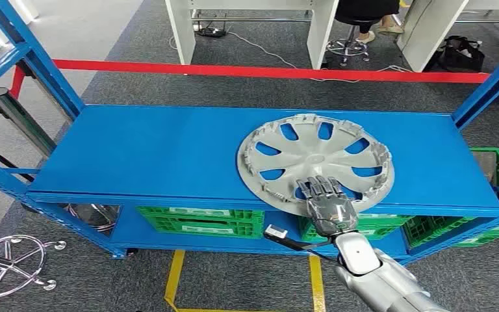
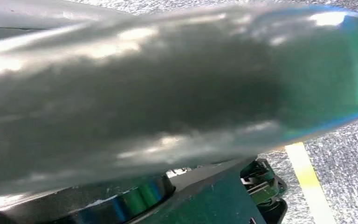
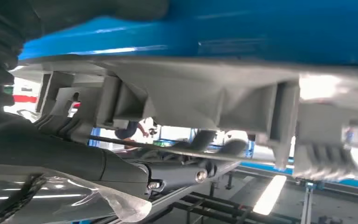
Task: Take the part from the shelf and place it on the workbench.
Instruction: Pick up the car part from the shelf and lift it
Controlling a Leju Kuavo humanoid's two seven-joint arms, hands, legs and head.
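- While the big grey wheel cover (image 1: 315,162) lies flat on the top blue shelf (image 1: 156,153), its near edge sticks out a little past the shelf's front lip.
- The robot's right hand (image 1: 325,198) rests on the near edge of the wheel cover, with its dark fingers (image 1: 317,186) lying flat on top and pointing away from the robot.
- From the camera at the right wrist, the grey ribbed underside of the wheel cover (image 3: 191,93) is very close to that hand, but I cannot tell if the thumb is hooked under the edge, so I cannot tell if the hand really has hold of it.
- The left wrist picture is blurry, so I cannot tell how the left hand is.
- Green crates (image 1: 198,221) sit on the lower shelf.
- A red barrier belt (image 1: 234,68) runs above the grey floor behind the shelf.
- A yellow line (image 1: 316,283) is on the floor in front.
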